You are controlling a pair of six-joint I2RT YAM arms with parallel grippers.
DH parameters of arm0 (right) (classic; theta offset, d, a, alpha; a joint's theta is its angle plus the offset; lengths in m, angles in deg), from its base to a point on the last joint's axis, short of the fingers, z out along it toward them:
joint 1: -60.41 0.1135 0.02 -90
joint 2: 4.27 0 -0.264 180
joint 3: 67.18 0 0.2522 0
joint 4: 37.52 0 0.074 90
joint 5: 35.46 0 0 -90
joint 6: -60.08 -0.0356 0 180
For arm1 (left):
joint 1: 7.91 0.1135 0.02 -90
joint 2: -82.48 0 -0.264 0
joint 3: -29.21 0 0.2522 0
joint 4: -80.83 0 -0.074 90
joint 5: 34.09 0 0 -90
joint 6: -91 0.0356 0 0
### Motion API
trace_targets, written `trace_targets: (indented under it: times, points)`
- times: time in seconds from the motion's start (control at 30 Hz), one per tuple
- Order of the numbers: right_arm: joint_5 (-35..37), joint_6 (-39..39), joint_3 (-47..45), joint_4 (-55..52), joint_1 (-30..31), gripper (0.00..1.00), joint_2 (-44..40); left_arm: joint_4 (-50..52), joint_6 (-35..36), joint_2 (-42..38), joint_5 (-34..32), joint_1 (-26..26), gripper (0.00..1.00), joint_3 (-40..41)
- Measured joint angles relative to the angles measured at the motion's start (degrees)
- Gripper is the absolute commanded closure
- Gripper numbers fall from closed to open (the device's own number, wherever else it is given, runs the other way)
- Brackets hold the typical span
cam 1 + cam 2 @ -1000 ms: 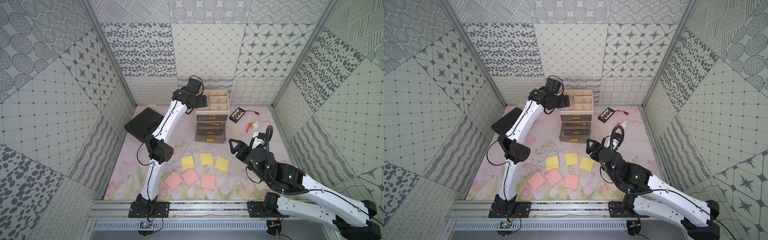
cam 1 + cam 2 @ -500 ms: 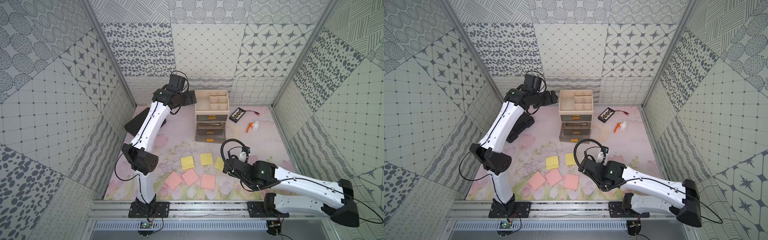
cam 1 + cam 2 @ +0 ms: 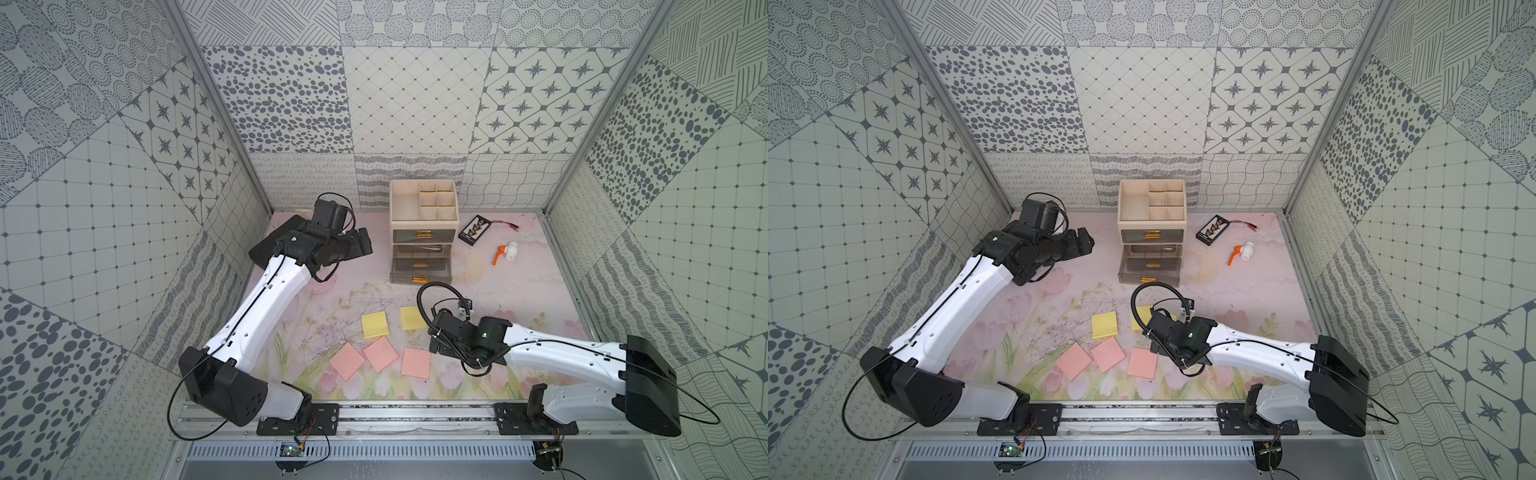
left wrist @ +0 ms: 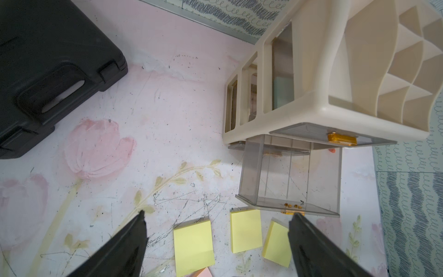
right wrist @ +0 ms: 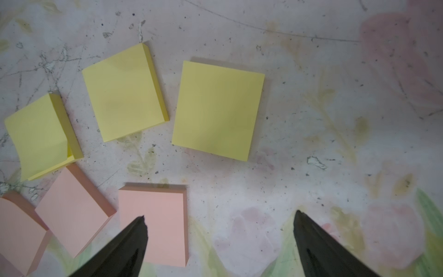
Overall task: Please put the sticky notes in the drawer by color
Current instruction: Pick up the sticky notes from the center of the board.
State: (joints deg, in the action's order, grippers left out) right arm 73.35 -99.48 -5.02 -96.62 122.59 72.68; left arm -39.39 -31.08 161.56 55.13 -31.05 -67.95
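Observation:
Three yellow sticky notes [image 5: 217, 110] [image 5: 124, 92] [image 5: 37, 134] lie in a row on the floral mat, three pink ones [image 5: 153, 223] [image 5: 74, 211] [image 5: 16, 230] in front of them. In both top views the right arm hides one yellow pad. My right gripper [image 5: 220, 214] [image 3: 434, 347] hangs low and open, one finger over the rightmost pink pad [image 3: 415, 363], holding nothing. The cream drawer chest [image 3: 424, 208] [image 3: 1151, 208] stands at the back; one grey drawer [image 4: 291, 182] is pulled out and empty. Something light blue [image 4: 284, 92] shows inside the top drawer. My left gripper [image 3: 363, 245] [image 4: 219, 213] is open, left of the chest.
A flat black case [image 3: 274, 245] [image 4: 48, 67] lies at the back left under the left arm. Right of the chest are a small black box with red wire [image 3: 476, 230] and an orange-and-white part [image 3: 507, 252]. Patterned walls close three sides.
My left gripper has drawn back from the chest's top toward the left. My right arm has swung down from the drawer front to just over the pads and opened fully.

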Motion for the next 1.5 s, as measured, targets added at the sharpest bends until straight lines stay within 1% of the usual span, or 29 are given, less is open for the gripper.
trace_targets:
  times: [0.1, 0.2, 0.5, 0.83, 1.13, 1.5]
  points:
    - [-0.85, 2.01, 1.99, 0.37, -1.2, 0.01, 4.79, -0.46, -0.44, -2.64, -0.02, 0.0, 0.06, 3.89]
    - [-2.32, 3.37, 2.25, 2.67, -2.51, 0.01, 7.3, -0.9, -0.52, -4.57, -0.02, 0.0, 0.06, 6.95]
    - [-2.97, 5.09, 2.03, 6.29, -7.34, 0.01, 7.93, -1.64, -0.52, -7.02, -0.04, 0.02, 0.07, 12.26]
    - [-2.29, 6.08, 2.71, 8.04, -8.48, 0.01, 15.08, -1.7, -0.55, -7.13, -0.07, 0.04, 0.07, 13.22]
    - [-2.23, 6.08, 2.91, 10.71, -9.88, 0.01, 15.47, -1.68, -0.52, -7.82, -0.11, 0.07, 0.08, 13.46]
    - [-1.25, 5.92, 3.58, 10.38, -10.12, 0.01, 17.64, -1.68, -0.52, -8.31, -0.22, 0.07, 0.08, 13.46]
